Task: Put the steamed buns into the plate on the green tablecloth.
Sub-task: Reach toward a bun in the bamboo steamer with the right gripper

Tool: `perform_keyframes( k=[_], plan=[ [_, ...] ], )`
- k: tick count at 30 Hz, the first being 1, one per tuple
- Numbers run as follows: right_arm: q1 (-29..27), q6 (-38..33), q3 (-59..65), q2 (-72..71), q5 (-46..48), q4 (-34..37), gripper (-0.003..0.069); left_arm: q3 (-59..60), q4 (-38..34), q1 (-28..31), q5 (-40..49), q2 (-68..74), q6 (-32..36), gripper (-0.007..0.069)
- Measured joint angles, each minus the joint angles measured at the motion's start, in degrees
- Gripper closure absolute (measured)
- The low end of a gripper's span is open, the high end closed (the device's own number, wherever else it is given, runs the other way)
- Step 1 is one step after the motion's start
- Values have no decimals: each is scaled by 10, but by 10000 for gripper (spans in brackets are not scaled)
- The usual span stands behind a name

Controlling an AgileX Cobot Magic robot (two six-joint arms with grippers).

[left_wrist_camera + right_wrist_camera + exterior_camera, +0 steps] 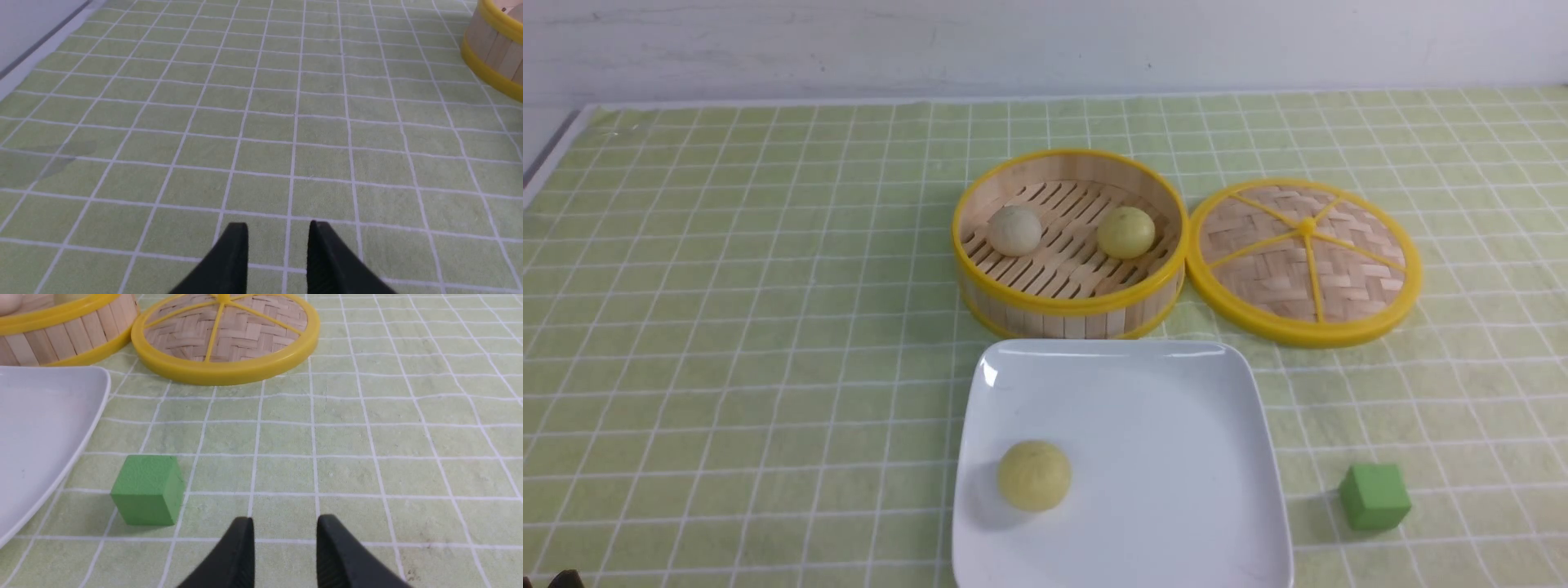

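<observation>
One pale yellow steamed bun (1034, 475) lies on the white square plate (1176, 425) at its near left. An off-white bun (1014, 229) and a second pale yellow bun (1125, 232) sit in the open bamboo steamer (1068, 304) behind the plate, on the green tablecloth (727, 327). My left gripper (278, 228) is open and empty over bare cloth, far left of the steamer (494, 49). My right gripper (286, 522) is open and empty over cloth, right of the plate (45, 428). Only a bit of my left gripper shows in the front view.
The woven steamer lid (1304, 260) lies right of the steamer, also in the right wrist view (224, 335). A green cube (1374, 496) stands right of the plate, close to my right gripper (148, 489). The cloth's left edge meets a grey table border (24, 53).
</observation>
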Motion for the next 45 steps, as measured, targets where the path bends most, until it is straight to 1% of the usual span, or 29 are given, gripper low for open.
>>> perform_keyframes(
  k=[4, 7, 8, 9, 10, 11, 12, 13, 14, 16, 18, 19, 20, 21, 22, 24, 25, 27, 31, 35, 39, 41, 43, 44, 45],
  plan=[
    [0, 0, 0, 0, 0, 0, 419, 0, 0, 0, 0, 0, 0, 385],
    [0, 0, 0, 0, 0, 0, 419, 0, -7, 0, 0, 0, -15, 385],
    [0, 0, 0, 0, 0, 0, 419, 0, -31, 0, -1, 0, -42, 385],
    [0, 0, 0, 0, 0, 0, 419, 0, -34, 0, -1, 0, -50, 385],
    [0, 0, 0, 0, 0, 0, 419, 0, -72, 0, -1, 0, -92, 385],
    [0, 0, 0, 0, 0, 0, 419, 0, -84, 0, -1, 0, -113, 385],
    [0, 0, 0, 0, 0, 0, 419, 0, -88, 0, -1, 0, -113, 385],
    [0, 0, 0, 0, 0, 0, 419, 0, -129, 0, -2, 0, -163, 385],
    [0, 0, 0, 0, 0, 0, 419, 0, -145, 0, -2, 0, -188, 385],
    [0, 0, 0, 0, 0, -1, 419, 0, -202, 0, -2, 0, -254, 385],
    [0, 0, 0, 0, -1, -10, 419, 0, -237, 0, -1, 0, -312, 385],
    [0, 1, 0, 0, -2, -11, 419, 0, -248, 0, -1, 0, -334, 385],
    [0, 4, 0, 0, -2, -10, 419, 0, -250, 0, -1, 0, -334, 385],
    [0, 23, 0, 0, -3, 8, 419, 0, -257, 0, -1, 0, -361, 385],
    [0, 57, 1, 0, -4, 50, 419, 0, -259, 0, -1, 0, -373, 385],
    [0, 100, 2, 0, -7, 106, 419, 0, -259, 0, -1, 0, -381, 385],
    [0, 134, 3, 0, -9, 149, 419, 0, -259, 0, -1, 0, -385, 385],
    [0, 168, 3, 0, -13, 207, 419, 0, -259, 0, -1, 0, -387, 385],
    [0, 193, 3, 0, -16, 283, 419, 0, -259, 0, -3, 0, -387, 385],
    [0, 197, 3, 0, -18, 294, 419, 1, -259, 0, -12, 0, -388, 385],
    [0, 198, 3, 0, -19, 300, 419, 1, -253, 0, -52, 0, -389, 389],
    [0, 198, 3, 0, -18, 305, 426, 1, -253, 0, -79, 0, -385, 418],
    [0, 198, -6, 0, 0, 305, 465, -22, -251, 0, -66, 0, -352, 468],
    [0, 198, -9, 0, 3, 305, 465, -26, -251, 0, -64, 0, -347, 482],
    [0, 197, -30, 0, 16, 296, 516, -67, -247, 0, -44, 0, -304, 536]
  ],
)
